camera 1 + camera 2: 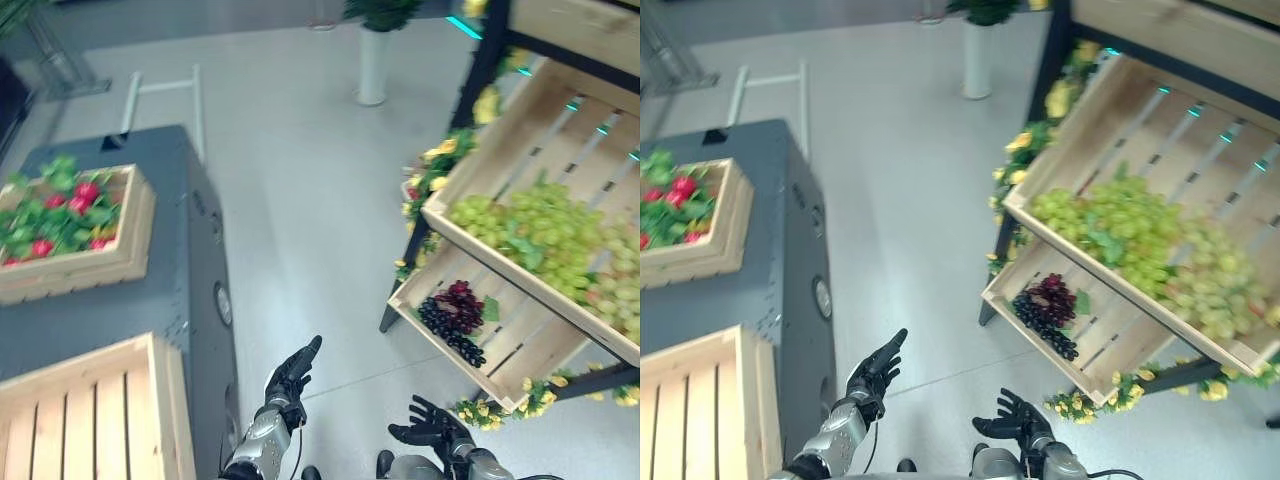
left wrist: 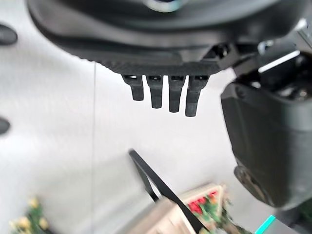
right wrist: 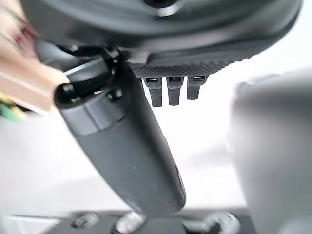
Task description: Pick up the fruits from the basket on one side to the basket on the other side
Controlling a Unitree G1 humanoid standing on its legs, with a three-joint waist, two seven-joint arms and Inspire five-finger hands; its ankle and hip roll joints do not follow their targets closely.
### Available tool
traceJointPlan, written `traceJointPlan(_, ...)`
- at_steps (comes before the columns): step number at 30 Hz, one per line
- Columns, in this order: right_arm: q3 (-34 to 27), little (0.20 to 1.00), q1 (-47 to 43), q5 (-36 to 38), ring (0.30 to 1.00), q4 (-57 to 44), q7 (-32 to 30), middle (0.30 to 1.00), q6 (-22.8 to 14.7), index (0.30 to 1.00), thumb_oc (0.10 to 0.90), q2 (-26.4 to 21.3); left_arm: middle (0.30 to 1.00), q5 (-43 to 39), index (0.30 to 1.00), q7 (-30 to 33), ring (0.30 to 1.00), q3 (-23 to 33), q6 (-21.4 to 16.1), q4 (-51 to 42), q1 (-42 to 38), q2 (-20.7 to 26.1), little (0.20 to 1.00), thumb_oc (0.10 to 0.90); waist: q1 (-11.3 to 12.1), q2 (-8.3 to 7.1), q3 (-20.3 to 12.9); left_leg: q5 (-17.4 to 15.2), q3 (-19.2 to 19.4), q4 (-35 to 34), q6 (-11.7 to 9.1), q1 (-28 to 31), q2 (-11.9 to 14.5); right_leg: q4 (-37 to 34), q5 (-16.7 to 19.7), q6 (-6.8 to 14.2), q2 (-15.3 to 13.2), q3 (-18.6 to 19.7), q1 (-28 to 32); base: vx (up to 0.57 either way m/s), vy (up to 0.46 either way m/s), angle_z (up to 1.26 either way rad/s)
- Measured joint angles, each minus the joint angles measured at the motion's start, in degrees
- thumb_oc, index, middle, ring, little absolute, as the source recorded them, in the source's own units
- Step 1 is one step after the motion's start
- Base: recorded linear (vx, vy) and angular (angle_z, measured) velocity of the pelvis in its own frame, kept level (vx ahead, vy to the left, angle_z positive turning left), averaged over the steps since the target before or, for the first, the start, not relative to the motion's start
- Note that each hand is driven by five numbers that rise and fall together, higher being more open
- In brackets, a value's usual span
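A bunch of dark purple grapes (image 1: pixel 452 318) lies in the lower wooden crate (image 1: pixel 500 360) of the tilted rack on the right. The upper crate (image 1: pixel 520 130) holds a heap of green grapes (image 1: pixel 545 240). On the grey cabinet (image 1: pixel 160 290) to the left stand an empty wooden crate (image 1: pixel 90 410) and, farther back, a crate of red fruit among green leaves (image 1: pixel 70 215). My left hand (image 1: pixel 292 375) hangs open over the floor beside the cabinet. My right hand (image 1: pixel 432 425) is open, palm inward, below the lower crate. Both hold nothing.
Yellow flowers (image 1: pixel 432 165) trim the rack's black frame (image 1: pixel 480 75). A white planter (image 1: pixel 373 65) stands at the far back on the grey floor. A white rail (image 1: pixel 165 90) lies behind the cabinet. Open floor lies between the cabinet and the rack.
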Motion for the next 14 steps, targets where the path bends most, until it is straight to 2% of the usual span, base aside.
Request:
traceJointPlan(1, -0.04, 0.9, -2.12, -0.02, 0.9, 2.36, 0.0, 0.9, -0.03, 0.9, 0.8, 1.0, 0.9, 0.99, 0.9, -1.35, 0.9, -0.12, 0.52, 3.35, 1.09, 1.73, 0.9, 0.8, 0.22, -0.72, -0.26, 0.66, -0.02, -0.17, 0.32, -0.29, -1.0, -2.24, 2.69, 2.49, 0.34, 2.14, -0.8, -0.37, 0.025, 0.12)
traceJointPlan(2, 0.25, 0.9, -4.34, -0.05, 0.9, 5.63, -0.03, 0.9, 0.27, 0.9, 0.8, 1.72, 0.9, 1.99, 0.9, -3.16, 0.9, -0.19, 0.91, 6.43, 1.79, 2.29, 0.9, 0.8, 0.24, -1.01, -0.17, 0.83, 0.85, -0.4, 0.52, 0.19, -1.6, -0.86, 5.32, 2.82, -0.28, 0.26, -1.53, -0.26, 0.019, -0.03)
traceJointPlan(3, 0.25, 0.9, -5.33, -0.07, 0.9, 6.95, -0.08, 0.9, 0.89, 0.9, 0.8, 1.84, 0.9, 2.29, 0.9, -3.73, 0.9, -0.13, 1.35, 7.28, 2.74, 2.39, 0.9, 0.8, 0.72, -0.42, -0.25, 1.01, 1.44, -0.82, 0.54, 0.42, -1.44, -0.93, 6.17, 3.76, -0.15, -1.02, -1.78, -0.15, -0.003, -0.25)
traceJointPlan(4, 0.32, 0.9, -6.48, -0.19, 0.9, 8.61, -0.04, 0.9, 1.05, 0.9, 0.8, 1.98, 0.9, 2.94, 0.9, -5.09, 0.9, 0.14, 1.39, 8.46, 4.49, 2.8, 0.9, 0.8, 2.05, 0.56, -0.26, 1.18, 2.48, -0.68, 0.93, 0.19, -0.85, -2.46, 7.64, 5.82, -0.08, -1.7, -1.49, -0.07, -0.051, -0.33)
traceJointPlan(5, 0.26, 0.9, -7.86, -0.7, 0.9, 10.25, -0.01, 0.9, 1.19, 0.9, 0.8, 2.3, 0.9, 3.35, 0.9, -6.14, 0.9, 0.34, 1.47, 9.62, 5.98, 2.9, 0.9, 0.8, 2.83, 1.73, 0.02, 1.64, 3.19, -1.36, 1.34, 0.19, 0.1, -1.21, 7.2, 5.3, -0.14, -3.1, -1.8, -0.05, -0.12, -0.04)
traceJointPlan(6, -0.37, 0.9, -7.88, -2.69, 0.9, 11.59, 0.0, 0.9, 0.79, 0.9, 0.8, 2.47, 0.9, 4.19, 0.9, -7.15, 0.9, 1.33, 1.47, 10.39, 7.57, 3.18, 0.9, 0.8, 3.02, 2.72, -0.26, 2.3, 5.25, -1.94, 1.0, 0.21, 1.32, 2.65, 5.29, 2.89, -0.63, -3.87, -1.54, -0.05, -0.161, 0.31)
traceJointPlan(7, -0.84, 0.9, -7.88, -3.8, 0.9, 12.48, -0.02, 0.9, 0.85, 0.9, 0.8, 2.48, 0.9, 4.0, 0.9, -7.8, 0.9, 2.56, 1.63, 10.64, 8.22, 3.18, 0.9, 0.8, 3.19, 2.99, -0.75, 2.59, 6.94, -1.99, 0.7, 0.08, 2.09, 4.15, 4.62, 2.09, -1.04, -3.89, -0.98, -0.08, -0.211, 0.67)
traceJointPlan(9, -1.26, 0.9, -7.68, -7.25, 0.9, 15.14, -0.04, 0.9, 1.36, 0.9, 0.8, 3.03, 0.9, 4.14, 0.9, -9.32, 0.9, 3.16, 1.54, 10.78, 8.77, 4.46, 0.9, 0.8, 5.27, 1.78, -1.79, 2.98, 10.09, -2.07, -0.63, 0.09, 2.42, 1.97, 2.59, 0.88, -2.54, -4.17, 3.0, -0.13, -0.193, 0.31)
traceJointPlan(10, -1.19, 0.9, -7.86, -10.05, 0.9, 16.24, -0.03, 0.9, 2.08, 0.9, 0.8, 3.79, 0.9, 4.17, 0.9, -9.54, 0.9, 3.78, 1.66, 10.68, 9.46, 5.47, 0.9, 0.8, 7.12, 0.54, -2.45, 3.51, 12.77, -2.06, -1.67, 0.09, 2.29, -1.3, 1.74, 0.64, -2.51, -3.71, 4.0, -0.15, -0.149, -0.39)
traceJointPlan(11, -1.19, 0.9, -8.11, -11.63, 0.9, 16.33, -0.03, 0.9, 2.39, 0.9, 0.8, 4.16, 0.9, 4.16, 0.9, -9.34, 0.9, 4.06, 1.88, 10.75, 9.71, 5.79, 0.9, 0.8, 8.02, -0.17, -2.66, 3.6, 13.29, -2.07, -1.92, 0.03, 1.81, -3.59, 1.75, 0.64, -2.62, -2.72, 4.06, -0.11, -0.173, -0.7)
traceJointPlan(12, -1.03, 0.9, -8.25, -12.73, 0.9, 16.68, -0.08, 0.9, 2.9, 0.9, 0.8, 4.15, 0.9, 4.29, 0.9, -8.81, 0.9, 4.77, 1.93, 11.69, 9.75, 5.58, 0.9, 0.8, 8.25, 0.32, -2.97, 3.5, 12.61, -2.18, -2.24, -0.21, 2.09, -6.77, 2.86, 2.32, -2.0, -1.89, 4.62, -0.05, -0.177, -0.66)
traceJointPlan(14, -1.03, 0.9, -7.24, -13.61, 0.9, 16.77, -0.06, 0.9, 3.35, 0.9, 0.8, 4.02, 0.9, 4.66, 0.9, -8.59, 0.9, 5.15, 1.91, 11.77, 10.09, 4.81, 0.9, 0.8, 8.15, 0.95, -3.54, 3.8, 7.84, -2.08, -2.74, 0.18, 2.15, -10.02, 4.87, 1.46, -0.39, -0.68, 6.56, -0.03, -0.155, -0.47)
